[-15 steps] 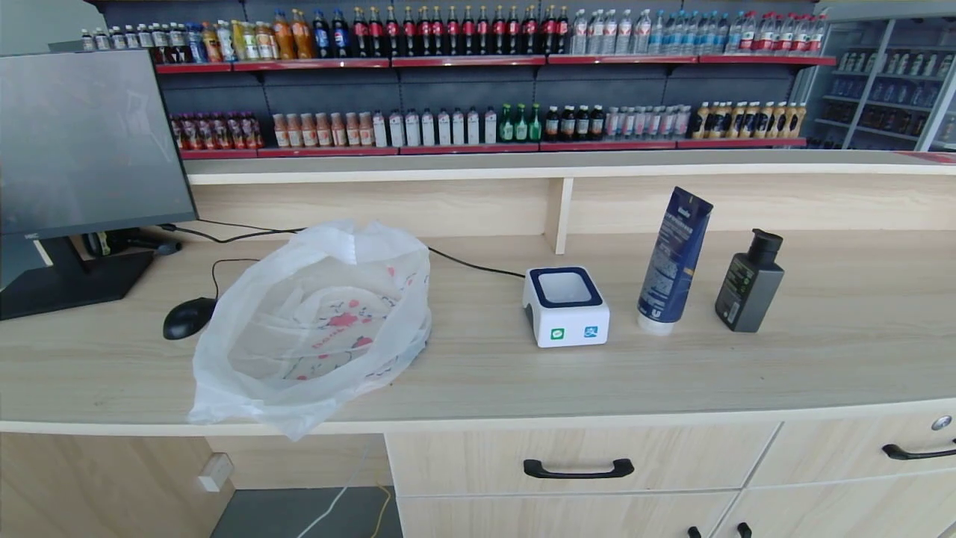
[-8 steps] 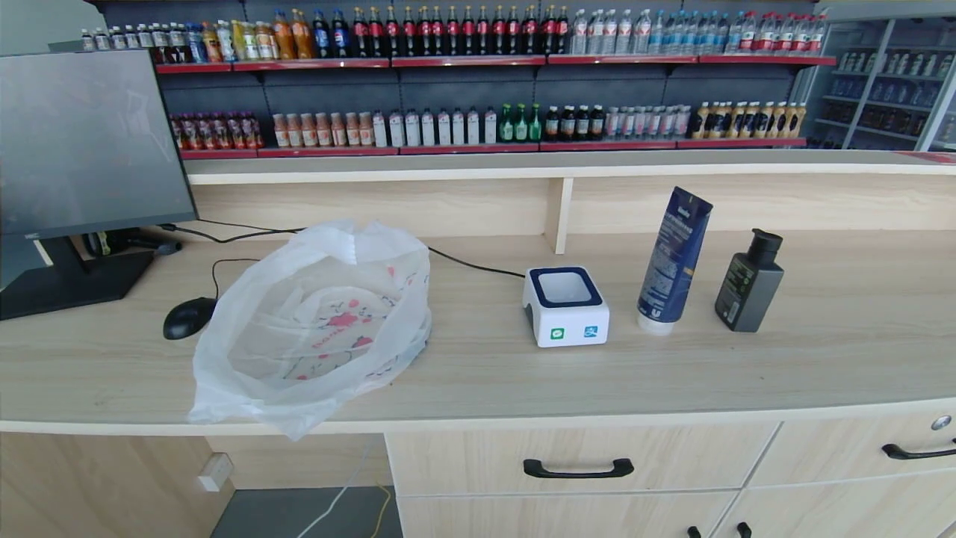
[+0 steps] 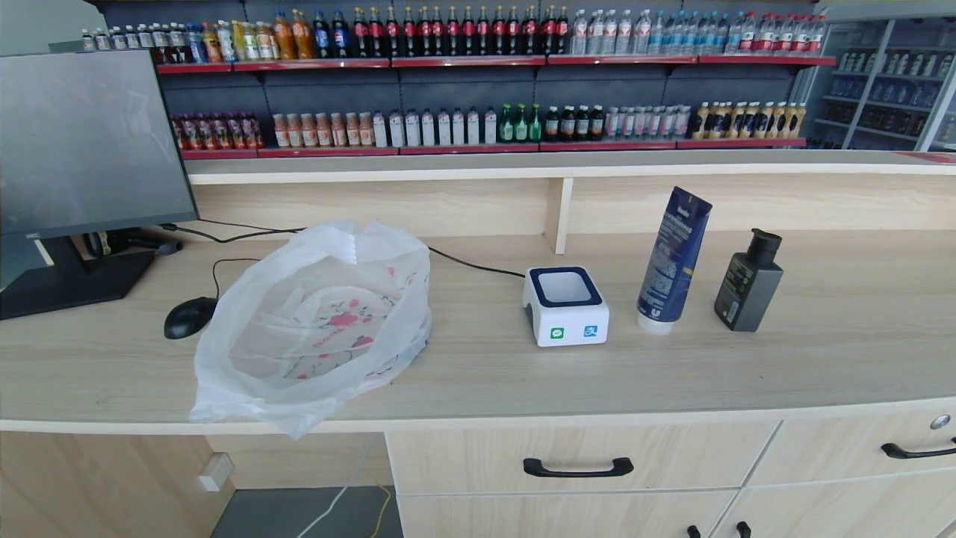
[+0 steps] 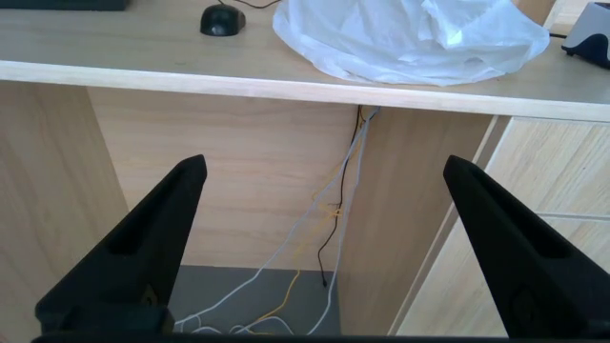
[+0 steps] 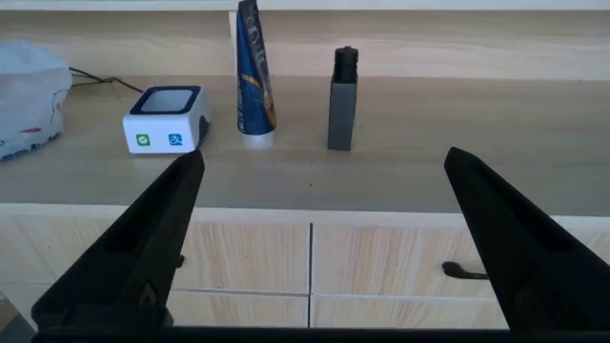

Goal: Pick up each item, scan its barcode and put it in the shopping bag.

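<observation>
Pale wood-grain counter (image 3: 493,373) spans the middle of the head frame. On it, left of centre, a translucent white shopping bag (image 3: 314,321) with red print sits slumped, its mouth open upward and one corner hanging over the front edge. At centre stands a white barcode scanner (image 3: 565,306) with a dark blue top rim, near the bag but apart from it. Right of centre, a blue tube (image 3: 674,258) stands upright on its white cap, just beside the scanner. A dark grey bottle (image 3: 748,282) with a black cap stands upright right of the tube, not touching it.

At left, a black mouse (image 3: 190,317) lies just beside the bag, and a monitor (image 3: 89,142) occupies the upper left.

Left gripper (image 4: 324,167): fingers spread wide, nothing between them, held below counter level in front of the bag. Right gripper (image 5: 324,157): fingers likewise apart and empty, low before the drawer fronts, facing the scanner, tube and bottle.
</observation>
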{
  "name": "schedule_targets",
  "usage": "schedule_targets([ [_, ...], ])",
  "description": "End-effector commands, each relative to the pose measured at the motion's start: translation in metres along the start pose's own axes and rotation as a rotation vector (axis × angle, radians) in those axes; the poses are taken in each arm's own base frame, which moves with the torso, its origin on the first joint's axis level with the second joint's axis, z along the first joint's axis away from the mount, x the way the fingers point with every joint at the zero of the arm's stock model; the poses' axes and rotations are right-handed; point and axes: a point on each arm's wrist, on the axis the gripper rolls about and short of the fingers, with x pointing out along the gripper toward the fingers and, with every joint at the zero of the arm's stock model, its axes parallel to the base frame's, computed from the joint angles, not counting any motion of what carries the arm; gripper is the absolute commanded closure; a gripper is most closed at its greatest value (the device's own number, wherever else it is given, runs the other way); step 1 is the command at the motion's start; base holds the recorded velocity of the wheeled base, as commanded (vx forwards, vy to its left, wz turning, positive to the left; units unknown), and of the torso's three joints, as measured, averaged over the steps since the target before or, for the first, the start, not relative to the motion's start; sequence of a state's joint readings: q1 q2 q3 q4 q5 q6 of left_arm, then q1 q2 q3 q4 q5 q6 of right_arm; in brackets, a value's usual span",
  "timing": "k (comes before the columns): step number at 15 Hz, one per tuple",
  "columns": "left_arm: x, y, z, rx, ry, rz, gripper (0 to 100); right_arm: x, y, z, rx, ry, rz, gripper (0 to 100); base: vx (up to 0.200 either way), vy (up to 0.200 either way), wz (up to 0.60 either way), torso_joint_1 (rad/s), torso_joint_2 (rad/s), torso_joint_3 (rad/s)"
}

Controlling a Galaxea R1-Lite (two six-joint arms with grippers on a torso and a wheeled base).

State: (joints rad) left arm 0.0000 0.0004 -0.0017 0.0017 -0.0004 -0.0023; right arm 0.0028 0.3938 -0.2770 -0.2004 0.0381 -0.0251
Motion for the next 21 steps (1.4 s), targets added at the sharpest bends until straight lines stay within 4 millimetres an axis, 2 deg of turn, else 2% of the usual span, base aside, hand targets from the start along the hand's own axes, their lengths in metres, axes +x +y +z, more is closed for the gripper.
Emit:
schedule_targets([
  [1, 0.0, 0.0, 0.0, -0.001, 0.0, -0.001, 0, 0.068, -0.003, 0.023, -0.005, 0.011, 0.002, 0, 0.0, 0.0, 0.0, 0.0, 0.0, 0.0],
  [4, 0.0, 0.0, 0.0, -0.001, 0.0, 0.0, 0, 0.112, -0.001, 0.029, -0.024, -0.05, 0.031, 0, 0.0, 0.0, 0.0, 0.0, 0.0, 0.0],
  [7, 0.0, 0.0, 0.0, -0.001, 0.0, -0.001, 0, 0.132, 0.009, 0.03, -0.057, -0.045, 0.102, 0, 0.0, 0.0, 0.0, 0.0, 0.0, 0.0],
  [12, 0.0, 0.0, 0.0, -0.001, 0.0, -0.001, 0, 0.183, 0.047, 0.041, -0.055, -0.079, 0.281, 0, 0.0, 0.0, 0.0, 0.0, 0.0, 0.0],
  [17, 0.0, 0.0, 0.0, -0.001, 0.0, -0.001, 0, 0.223, 0.076, 0.029, -0.035, -0.131, 0.341, 0, 0.0, 0.0, 0.0, 0.0, 0.0, 0.0],
  [19, 0.0, 0.0, 0.0, -0.001, 0.0, -0.001, 0, 0.248, 0.089, 0.017, 0.007, -0.178, 0.314, 0, 0.0, 0.0, 0.0, 0.0, 0.0, 0.0],
  [21, 0.0, 0.0, 0.0, -0.001, 0.0, 0.0, 0, 0.268, 0.094, 0.017, 0.07, -0.222, 0.234, 0, 0.0, 0.0, 0.0, 0.0, 0.0, 0.0],
])
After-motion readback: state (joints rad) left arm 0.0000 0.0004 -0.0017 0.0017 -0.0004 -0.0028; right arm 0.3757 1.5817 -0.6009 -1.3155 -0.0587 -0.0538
